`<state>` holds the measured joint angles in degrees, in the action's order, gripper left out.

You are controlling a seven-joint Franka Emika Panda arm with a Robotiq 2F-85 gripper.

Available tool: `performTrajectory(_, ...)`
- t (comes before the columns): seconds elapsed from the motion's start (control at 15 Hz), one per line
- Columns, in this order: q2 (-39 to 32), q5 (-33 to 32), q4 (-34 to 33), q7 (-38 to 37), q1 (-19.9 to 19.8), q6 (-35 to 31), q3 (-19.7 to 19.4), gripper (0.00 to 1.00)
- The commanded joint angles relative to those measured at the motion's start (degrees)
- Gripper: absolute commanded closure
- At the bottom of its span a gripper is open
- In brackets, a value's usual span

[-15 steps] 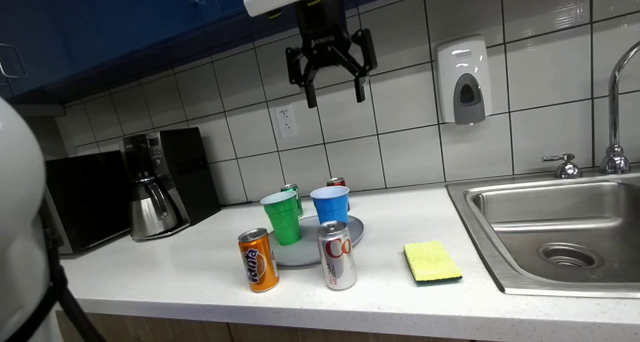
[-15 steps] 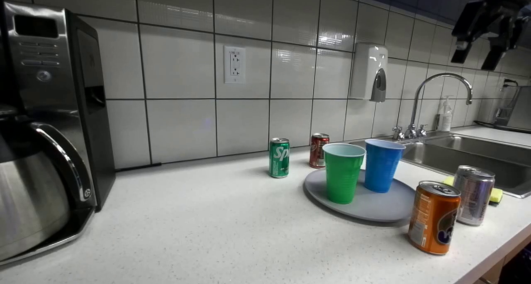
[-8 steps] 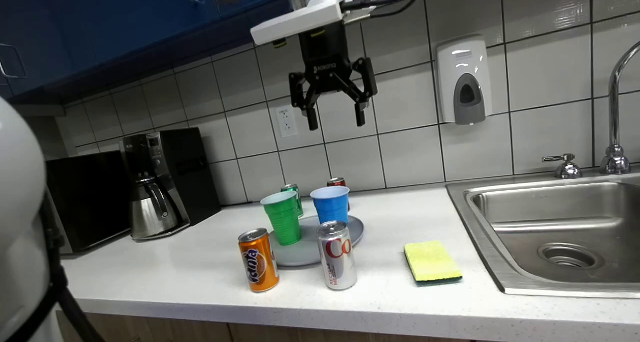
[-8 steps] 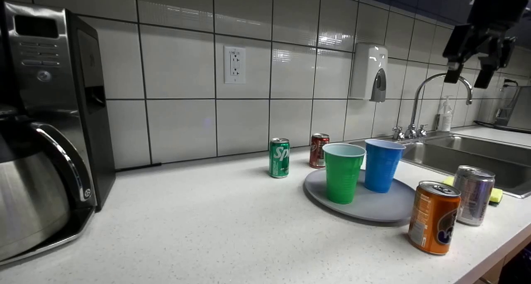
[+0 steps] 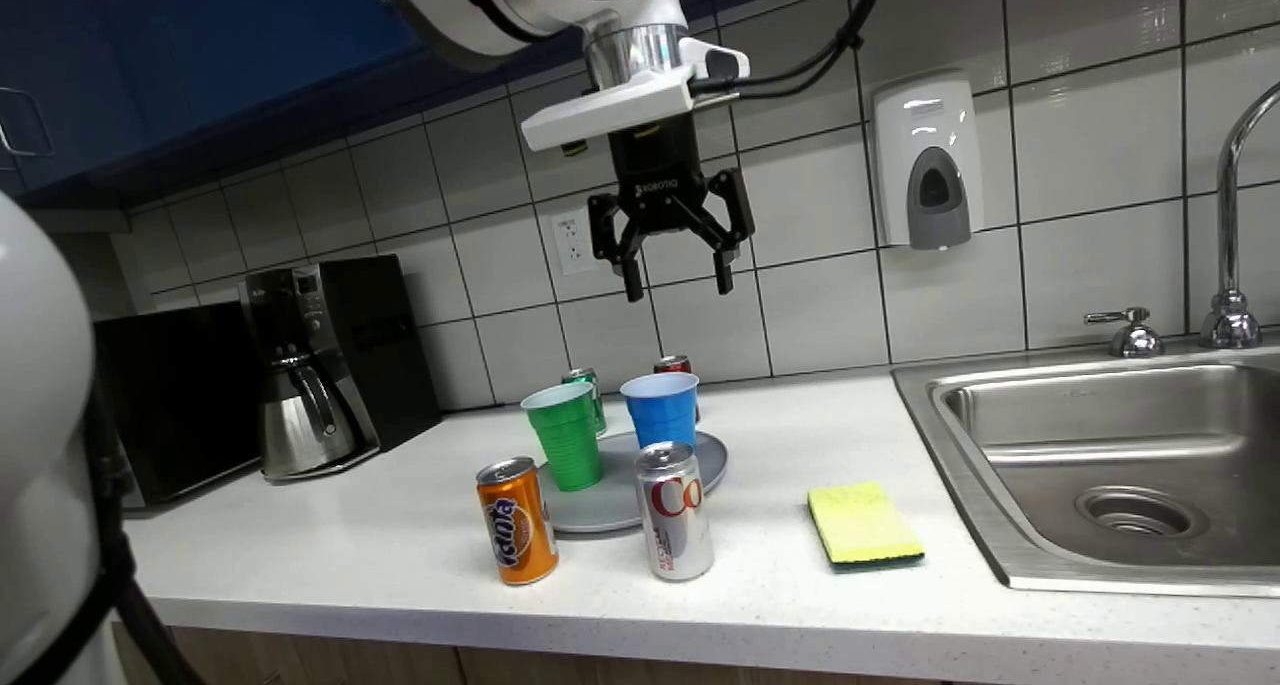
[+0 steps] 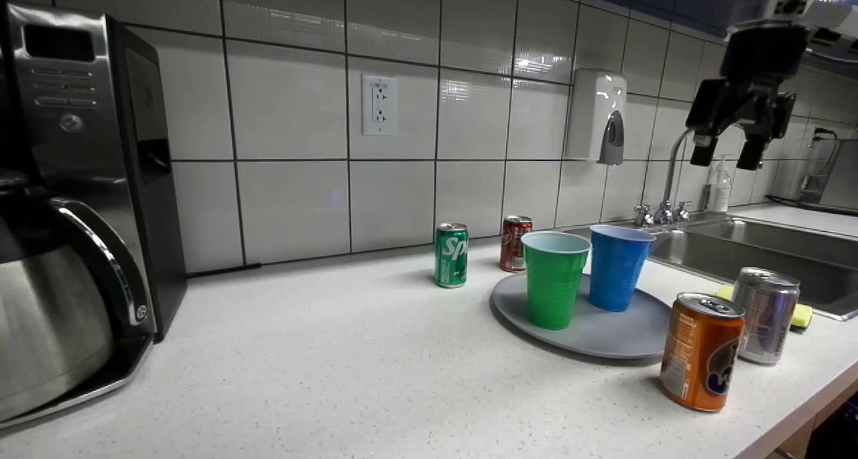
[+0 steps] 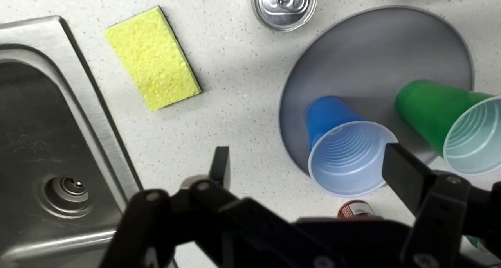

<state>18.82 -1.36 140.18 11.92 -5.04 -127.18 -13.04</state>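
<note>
My gripper (image 5: 679, 285) hangs open in the air above the counter, pointing down, with nothing between its fingers. Below it, a blue cup (image 5: 662, 415) and a green cup (image 6: 555, 285) stand upright on a grey plate (image 7: 375, 45). In the wrist view the blue cup's rim shows between the fingertips, partly behind the right one, but well below them. An orange Fanta can (image 5: 515, 525) and a silver Coke can (image 5: 675, 520) stand in front of the plate. Behind it are a green Sprite can (image 6: 451, 256) and a red can (image 6: 515, 244). A yellow sponge (image 7: 154, 60) lies flat near the sink.
A steel sink (image 5: 960, 485) with a faucet (image 5: 1230, 215) is beside the sponge. The coffee maker (image 5: 340, 355) stands at the opposite end. On the tiled wall hang a soap dispenser (image 5: 928, 160) and an outlet (image 6: 379, 104). Blue cabinets (image 5: 220, 45) overhang the counter.
The open gripper has come steadily down toward the counter, shifting slightly left in an exterior view, and more of the arm now shows. Cups, cans, plate and sponge have not moved.
</note>
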Motion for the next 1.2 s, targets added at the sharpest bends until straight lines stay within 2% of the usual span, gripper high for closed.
performTrajectory(0.0,-3.86,1.25,-0.70,0.43,-0.01,-4.79,1.33,0.00)
performTrajectory(0.47,-10.90,3.36,-2.28,1.14,1.21,-11.58,2.87,0.00)
performTrajectory(1.13,-20.17,7.26,-8.16,2.32,0.82,-12.55,4.15,0.00)
